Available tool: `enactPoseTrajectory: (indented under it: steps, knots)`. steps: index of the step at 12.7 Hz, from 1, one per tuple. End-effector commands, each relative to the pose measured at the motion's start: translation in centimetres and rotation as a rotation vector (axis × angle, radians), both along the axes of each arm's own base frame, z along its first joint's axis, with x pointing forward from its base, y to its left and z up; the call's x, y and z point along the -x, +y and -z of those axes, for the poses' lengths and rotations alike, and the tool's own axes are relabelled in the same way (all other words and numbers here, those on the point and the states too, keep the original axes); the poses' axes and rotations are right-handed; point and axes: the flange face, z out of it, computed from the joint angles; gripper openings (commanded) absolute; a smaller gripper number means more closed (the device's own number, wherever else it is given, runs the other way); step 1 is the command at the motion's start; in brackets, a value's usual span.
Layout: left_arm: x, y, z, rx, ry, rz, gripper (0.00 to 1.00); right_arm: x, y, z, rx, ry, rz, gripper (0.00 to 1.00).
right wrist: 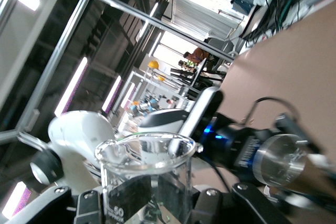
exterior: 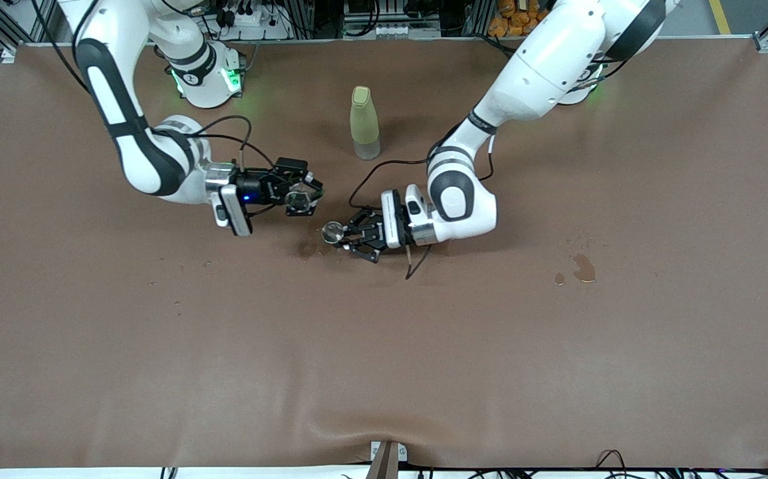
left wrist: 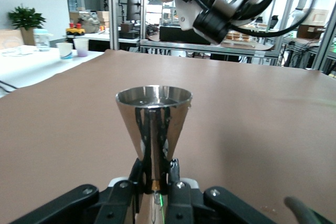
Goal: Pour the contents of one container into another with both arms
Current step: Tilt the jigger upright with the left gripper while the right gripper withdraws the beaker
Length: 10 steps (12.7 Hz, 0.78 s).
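In the middle of the front view the left gripper (exterior: 350, 241) is clamped on the narrow stem of a metal jigger (left wrist: 153, 124), which stands upright with its wide mouth up, low over the brown table (exterior: 384, 346). A little up and left of it in that frame, the right gripper (exterior: 305, 193) is clamped on a clear glass beaker (right wrist: 144, 174); the right wrist view is strongly rotated, so I judge the beaker is still tilted from pouring. The two vessels are close but apart.

To do this step well, I think the right arm should turn the beaker upright and draw it away from the jigger, and then set it down. The left arm should keep the jigger level and quiet. Dark wet stains (exterior: 583, 267) at the right of the front view show that liquid easily marks this table cover.

A pale green bottle (exterior: 364, 123) stands upright in the upper middle of the frame, apart from both grippers.

For writing, I can read only "50" printed on the beaker's wall; other marks are too small.
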Motion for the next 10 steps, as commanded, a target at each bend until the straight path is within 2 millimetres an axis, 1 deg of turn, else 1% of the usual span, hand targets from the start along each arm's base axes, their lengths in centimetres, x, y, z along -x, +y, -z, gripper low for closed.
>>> enactPoseTrajectory:
  steps: [1,3,5,7,9,10]
  knots:
    - [0.7,5.0,-2.3,-0.009,-0.007,-0.004,0.00,-2.1,-4.7,-2.4,0.026,-0.232,-0.033,0.00]
    - [-0.1,10.3,-2.2,-0.019,-0.023,0.048,0.00,-3.4,-8.3,-3.6,0.051,-0.433,-0.056,0.00]
    - [-1.2,16.0,-2.4,-0.011,-0.035,0.097,0.00,-5.0,-12.8,-4.5,0.103,-0.616,-0.067,0.00]
    - [-1.7,21.5,-3.0,0.015,-0.041,0.124,0.00,-5.8,-17.2,-5.5,0.133,-0.769,-0.097,0.00]
    - [-2.2,27.9,-3.6,0.012,-0.079,0.138,0.00,-6.6,-21.6,-5.9,0.171,-0.904,-0.116,0.00]
    - [-2.3,31.2,-3.1,0.000,-0.104,0.128,0.00,-7.1,-23.5,-5.9,0.188,-0.978,-0.121,0.00]
